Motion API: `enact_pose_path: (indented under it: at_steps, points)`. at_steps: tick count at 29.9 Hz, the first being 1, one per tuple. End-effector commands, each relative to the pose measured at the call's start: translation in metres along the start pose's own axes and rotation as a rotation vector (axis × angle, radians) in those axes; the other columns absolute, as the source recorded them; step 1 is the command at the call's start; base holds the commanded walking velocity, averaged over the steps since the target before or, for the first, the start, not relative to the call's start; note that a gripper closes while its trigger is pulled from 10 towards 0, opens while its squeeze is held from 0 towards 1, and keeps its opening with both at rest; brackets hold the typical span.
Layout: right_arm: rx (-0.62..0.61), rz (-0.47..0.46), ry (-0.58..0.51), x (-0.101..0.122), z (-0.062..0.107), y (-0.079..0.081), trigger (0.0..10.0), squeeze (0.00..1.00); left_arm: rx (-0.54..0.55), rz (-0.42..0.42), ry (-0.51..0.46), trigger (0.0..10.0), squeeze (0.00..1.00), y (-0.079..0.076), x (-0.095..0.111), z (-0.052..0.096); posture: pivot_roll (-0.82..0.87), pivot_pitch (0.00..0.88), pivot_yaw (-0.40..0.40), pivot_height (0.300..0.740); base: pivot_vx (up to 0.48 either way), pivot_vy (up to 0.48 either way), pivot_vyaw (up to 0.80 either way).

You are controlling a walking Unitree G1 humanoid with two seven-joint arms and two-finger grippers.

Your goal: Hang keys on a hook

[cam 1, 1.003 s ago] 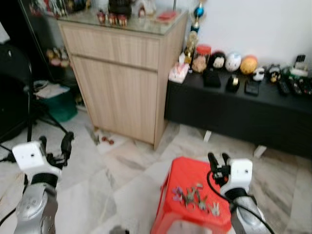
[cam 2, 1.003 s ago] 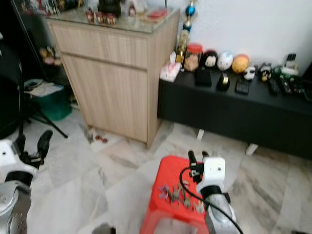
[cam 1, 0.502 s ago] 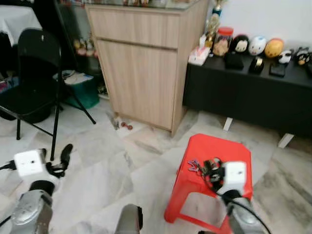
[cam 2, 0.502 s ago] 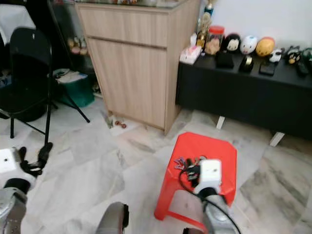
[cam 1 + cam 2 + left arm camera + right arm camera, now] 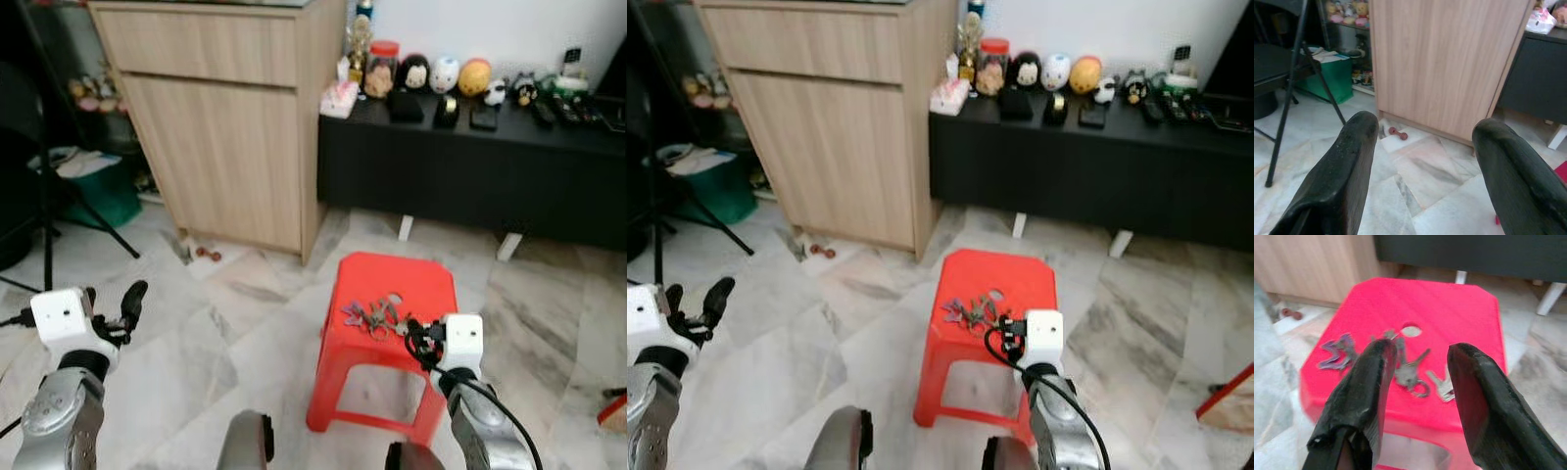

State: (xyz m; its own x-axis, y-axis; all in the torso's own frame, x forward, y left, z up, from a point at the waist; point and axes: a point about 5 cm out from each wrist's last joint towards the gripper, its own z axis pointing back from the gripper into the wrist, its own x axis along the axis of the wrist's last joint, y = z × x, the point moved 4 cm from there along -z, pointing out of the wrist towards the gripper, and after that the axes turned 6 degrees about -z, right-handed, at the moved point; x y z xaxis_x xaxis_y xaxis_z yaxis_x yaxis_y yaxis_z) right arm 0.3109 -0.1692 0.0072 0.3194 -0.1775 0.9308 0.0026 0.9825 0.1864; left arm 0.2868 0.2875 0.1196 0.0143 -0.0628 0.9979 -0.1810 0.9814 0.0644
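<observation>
Marble floor, wooden cabinet (image 5: 220, 117), red stool (image 5: 392, 343) out front. Keys (image 5: 1405, 367) lie on the stool seat, right gripper (image 5: 1418, 382) down at seat level by them, fingers spread, holding nothing (reach step; next it pinches). Left gripper (image 5: 1425, 166) idles wide open, empty. Since half a second ago the camera shifted, chair partly gone from view.

Stool (image 5: 411, 284) on floor straight ahead of me, keys (image 5: 372, 315) lying on its near left part. My right gripper (image 5: 415, 333) just at stool's near edge, right of keys, jaws apart by them in wrist view. Cabinet (image 5: 220, 117) behind, to left; low bench (image 5: 470, 171) right of it against wall, trinkets (image 5: 431, 78) on top. My left gripper (image 5: 113, 304) far left over floor, well apart from stool, jaws apart.
</observation>
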Motion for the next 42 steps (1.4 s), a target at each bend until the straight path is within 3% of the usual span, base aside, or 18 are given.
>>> enact_pose_path:
  at_steps: [1,20,30,42]
  points:
    - [-0.005,0.003,-0.010,0.003,-0.002,-0.001,10.0,0.00,-0.007,-0.012,-0.020,10.0,0.00,-0.002,0.005,-0.002,0.05,0.048,-0.014,0.621,0.296,0.000,0.00]
    - [0.053,0.073,0.043,-0.006,-0.001,0.001,10.0,0.00,-0.007,-0.016,-0.029,10.0,0.00,-0.002,0.006,-0.002,0.05,0.056,-0.022,0.621,0.325,0.000,0.00]
    - [0.229,0.126,0.250,-0.044,0.008,0.016,10.0,0.00,-0.001,-0.023,-0.026,10.0,0.00,0.000,0.006,-0.003,0.06,0.058,-0.026,0.621,0.049,0.000,0.00]
    - [0.274,0.195,0.370,-0.069,0.010,0.019,10.0,0.00,0.006,-0.027,-0.028,10.0,0.00,0.002,0.007,-0.003,0.07,0.054,-0.030,0.621,0.000,0.000,0.00]
